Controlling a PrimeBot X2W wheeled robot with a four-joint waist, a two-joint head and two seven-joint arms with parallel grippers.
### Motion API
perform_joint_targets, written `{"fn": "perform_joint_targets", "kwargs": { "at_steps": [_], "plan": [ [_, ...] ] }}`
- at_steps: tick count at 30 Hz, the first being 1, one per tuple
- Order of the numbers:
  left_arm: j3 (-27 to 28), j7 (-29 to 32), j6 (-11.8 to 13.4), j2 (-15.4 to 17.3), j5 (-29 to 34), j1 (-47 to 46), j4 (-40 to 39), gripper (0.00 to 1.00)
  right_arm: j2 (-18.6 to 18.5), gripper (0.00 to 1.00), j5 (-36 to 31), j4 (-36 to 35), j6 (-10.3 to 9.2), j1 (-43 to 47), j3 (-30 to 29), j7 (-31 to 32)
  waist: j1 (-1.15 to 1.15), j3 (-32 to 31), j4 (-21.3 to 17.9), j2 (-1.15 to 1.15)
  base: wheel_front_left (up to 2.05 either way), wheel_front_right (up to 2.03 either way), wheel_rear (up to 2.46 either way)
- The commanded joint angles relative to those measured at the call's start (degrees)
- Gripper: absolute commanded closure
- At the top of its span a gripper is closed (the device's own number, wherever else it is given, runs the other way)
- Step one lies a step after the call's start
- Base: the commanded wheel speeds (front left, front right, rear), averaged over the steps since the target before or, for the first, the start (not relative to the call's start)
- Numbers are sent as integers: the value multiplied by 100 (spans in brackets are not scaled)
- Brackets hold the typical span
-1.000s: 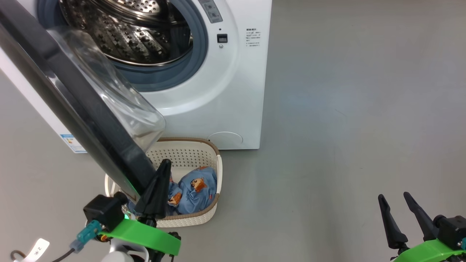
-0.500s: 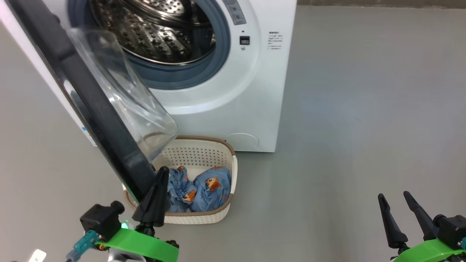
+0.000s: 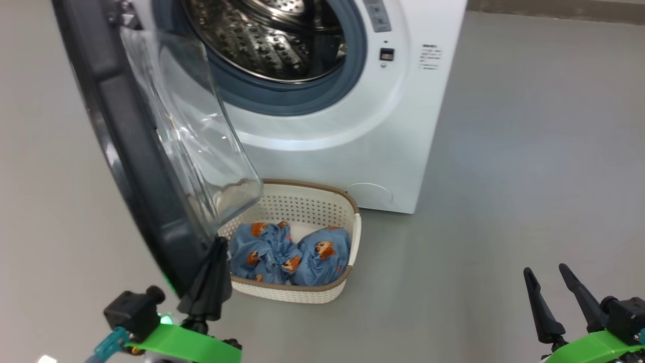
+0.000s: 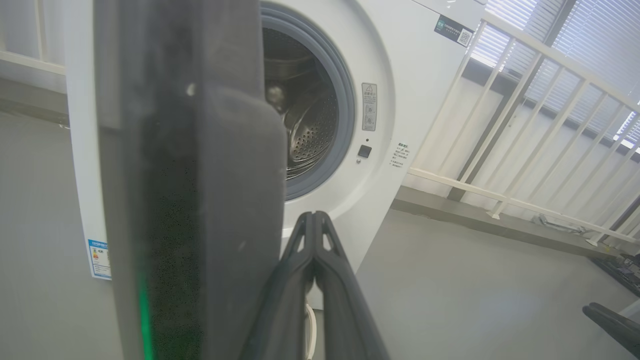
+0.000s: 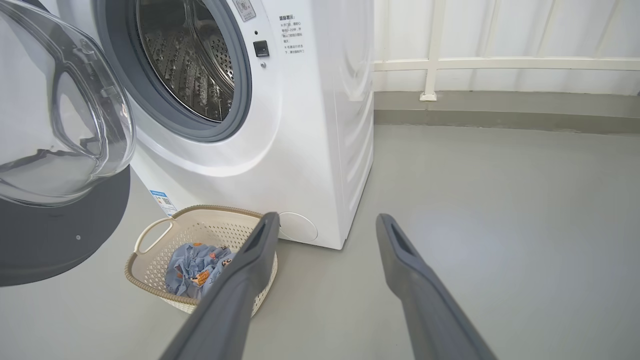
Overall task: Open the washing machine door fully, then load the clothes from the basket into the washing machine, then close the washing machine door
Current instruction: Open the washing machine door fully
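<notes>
Ok, head view, left to right. The washing machine door (image 3: 136, 166) stands open at far left, black rim nearly edge-on to the camera. Its glass bowl (image 3: 201, 141) bulges to the right and overhangs the basket's left end.

The left end effector (image 3: 220, 244) is at lower left on its green mount (image 3: 186, 343). Fingers are clenched together with nothing between them. The tip sits at the door's bottom edge on the glass side; can't tell if it touches. Left wrist view agrees: the door (image 4: 200, 200) is edge-on at left, the clenched end effector (image 4: 314, 215) is just right of it, and the blue label sticker (image 4: 99, 257) is on the machine's front.

The basket (image 3: 302, 209) is on the floor (image 3: 529, 176), just in front of the washing machine (image 3: 352, 136). The clothes (image 3: 292, 254) are inside it, two blue bundles side by side at the near end.

On the machine, the steel drum (image 3: 272, 40) is exposed, with the grey-blue gasket (image 3: 297, 98) around it.

The right end effector (image 3: 545, 270) is at lower right, released, fingers spread and holding nothing. It hangs over bare floor, well apart from the basket.

Right wrist view shows the spread end effector (image 5: 327, 217), with the basket (image 5: 210, 232) and clothes (image 5: 195, 267) partly behind its left finger. The door (image 5: 60, 150) is at upper left and the machine (image 5: 300, 150) is behind the basket.
</notes>
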Motion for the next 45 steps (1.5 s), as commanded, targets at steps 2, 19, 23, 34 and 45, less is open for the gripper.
{"fn": "perform_joint_targets", "kwargs": {
  "at_steps": [2,19,23,34,45],
  "plan": [
    [458,-35,157,192,53,-35,-91,100,-123,0,-72,-155,9,-116,116,-70,0,20,212,0,0,0,0],
    [1272,-35,364,261,134,92,-225,100,-100,0,-87,-158,9,-161,142,-70,0,90,555,0,0,0,0],
    [1519,-35,403,345,173,-2,-186,100,-111,0,-86,-164,9,-178,143,-70,0,109,563,0,0,0,0],
    [2257,-35,498,615,277,-390,66,100,-163,0,-98,-219,9,-193,64,-70,0,292,572,0,0,0,0],
    [2944,-35,446,768,441,-953,662,100,-254,0,-136,-258,9,-336,109,-70,0,540,580,0,0,0,0]
  ]
}}
